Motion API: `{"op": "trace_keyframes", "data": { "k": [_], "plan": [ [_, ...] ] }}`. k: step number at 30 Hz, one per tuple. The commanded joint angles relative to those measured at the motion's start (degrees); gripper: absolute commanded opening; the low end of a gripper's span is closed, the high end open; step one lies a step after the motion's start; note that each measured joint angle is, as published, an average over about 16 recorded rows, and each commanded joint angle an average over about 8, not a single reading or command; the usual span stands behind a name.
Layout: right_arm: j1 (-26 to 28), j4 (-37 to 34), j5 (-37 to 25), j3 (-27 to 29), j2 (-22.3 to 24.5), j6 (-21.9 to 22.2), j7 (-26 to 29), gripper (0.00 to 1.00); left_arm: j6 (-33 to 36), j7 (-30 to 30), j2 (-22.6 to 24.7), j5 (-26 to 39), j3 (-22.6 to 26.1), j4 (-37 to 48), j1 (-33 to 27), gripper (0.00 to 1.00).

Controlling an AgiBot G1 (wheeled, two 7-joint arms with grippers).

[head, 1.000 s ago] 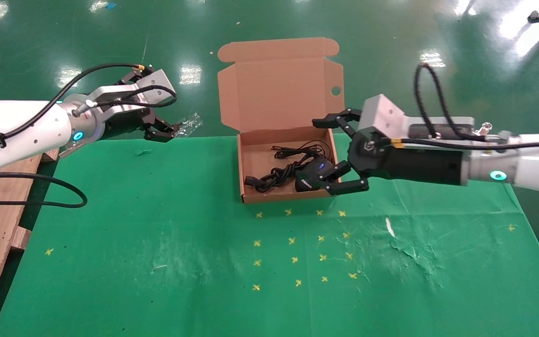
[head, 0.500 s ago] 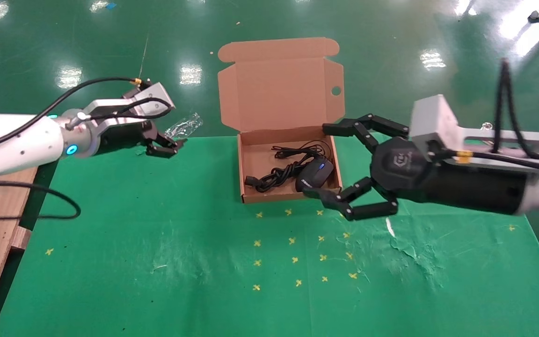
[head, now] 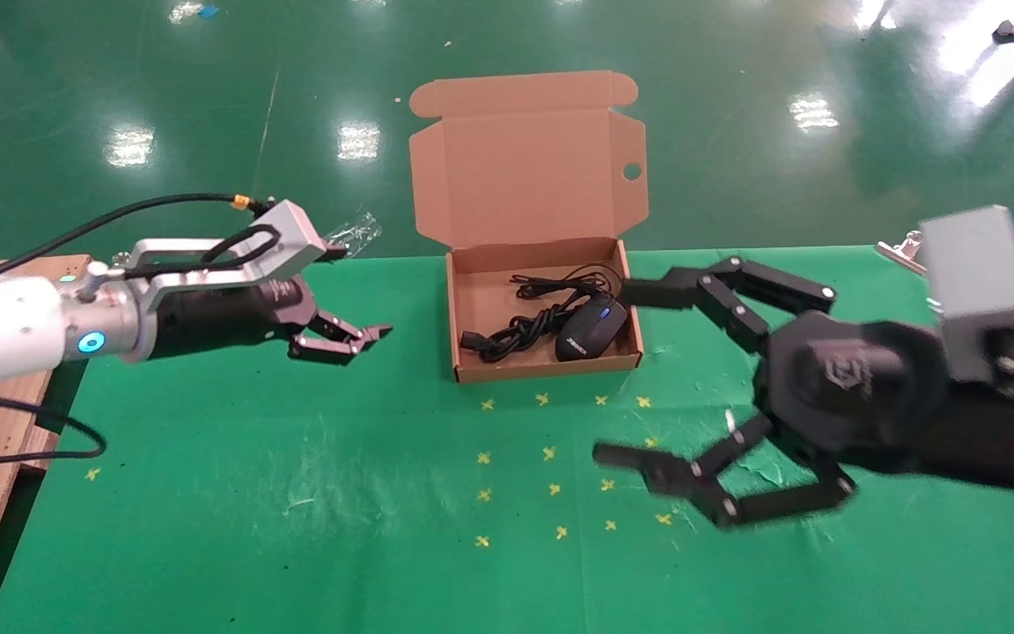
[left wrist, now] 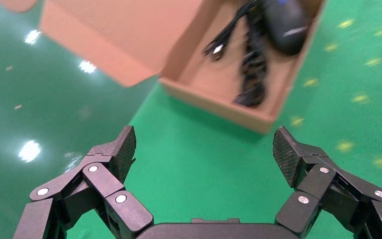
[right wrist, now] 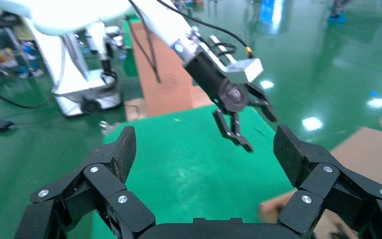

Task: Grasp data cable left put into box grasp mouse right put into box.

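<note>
Both mouse [head: 592,328] and data cable [head: 516,332] lying inside box [head: 545,370]. Left gripper [head: 341,338] and right gripper [head: 648,379] spread wide, holding nothing. Best backed well clear of the flaps, avoiding any snag on the cord.

I'm seeing the box [head: 472,308] sitting open on the green mat, brown corrugated cardboard, lid standing up behind with a round hole in one flap. The data cable [head: 516,330] is lying bundled inside, left of the mouse [head: 591,328]. The black mouse's blue mark is showing; its thin cord is looping behind it.
</note>
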Motion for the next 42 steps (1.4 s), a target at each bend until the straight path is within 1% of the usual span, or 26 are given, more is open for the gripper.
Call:
{"op": "trace_keyframes", "data": {
  "k": [1, 7, 33, 38, 42],
  "plan": [
    [-1.3, 1.8, 1.9, 0.7, 1.3, -0.7, 1.2, 1.00, 1.3, 0.6, -0.8, -2.9, -0.6, -0.5, 0.7, 1.00],
    [-3.0, 4.3, 4.5, 1.6, 2.9, -1.6, 2.7, 1.00, 5.2, 2.5, -3.4, -11.5, -2.3, -2.0, 2.9, 1.00],
    [-3.0, 4.3, 4.6, 1.5, 3.0, -1.5, 2.7, 1.00, 22.1, 10.6, -14.3, -49.1, -9.8, -8.4, 12.3, 1.00],
    [-3.0, 4.4, 4.6, 1.5, 3.0, -1.6, 2.7, 1.00, 24.7, 11.8, -16.0, -54.9, -10.9, -9.3, 13.8, 1.00],
    [-3.1, 4.4, 4.7, 1.5, 3.1, -1.6, 2.7, 1.00, 25.6, 12.1, -16.6, -57.1, -11.3, -9.7, 14.3, 1.00]
  ]
}}
